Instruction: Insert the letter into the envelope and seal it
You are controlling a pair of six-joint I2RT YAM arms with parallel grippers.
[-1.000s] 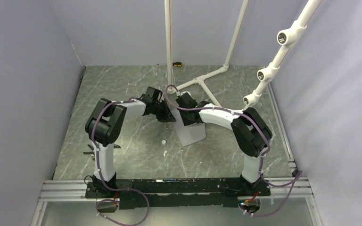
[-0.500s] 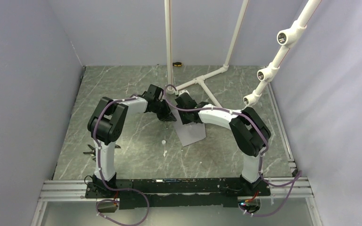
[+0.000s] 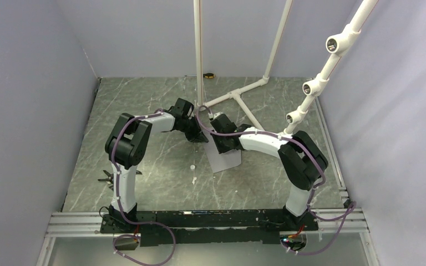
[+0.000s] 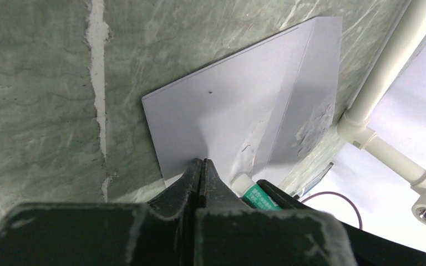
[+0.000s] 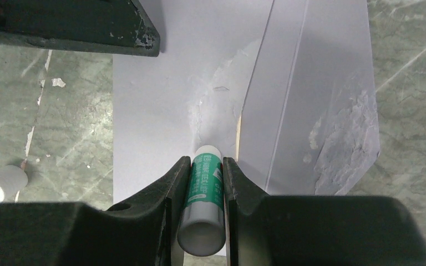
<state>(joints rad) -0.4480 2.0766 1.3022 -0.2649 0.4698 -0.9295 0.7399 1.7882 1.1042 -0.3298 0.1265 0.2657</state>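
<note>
Right claw (image 5: pixel 205 162) clamped on glue stick (image 5: pixel 204 191); left claw (image 4: pixel 201 166) together, tips on envelope (image 5: pixel 155 100). Advice: light, even strokes along flap (image 5: pixel 321 111); hold envelope flat on surface (image 5: pixel 44 111).

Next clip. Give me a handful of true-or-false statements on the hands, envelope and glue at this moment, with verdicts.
1. The right hand grips a glue stick. True.
2. The envelope has its flap folded down and sealed. False: the flap lies open beside the body.
3. The left hand has its fingers spread wide. False: they are shut together at the envelope's edge.
4. A white cap lies on the table, off the envelope. True.
</note>
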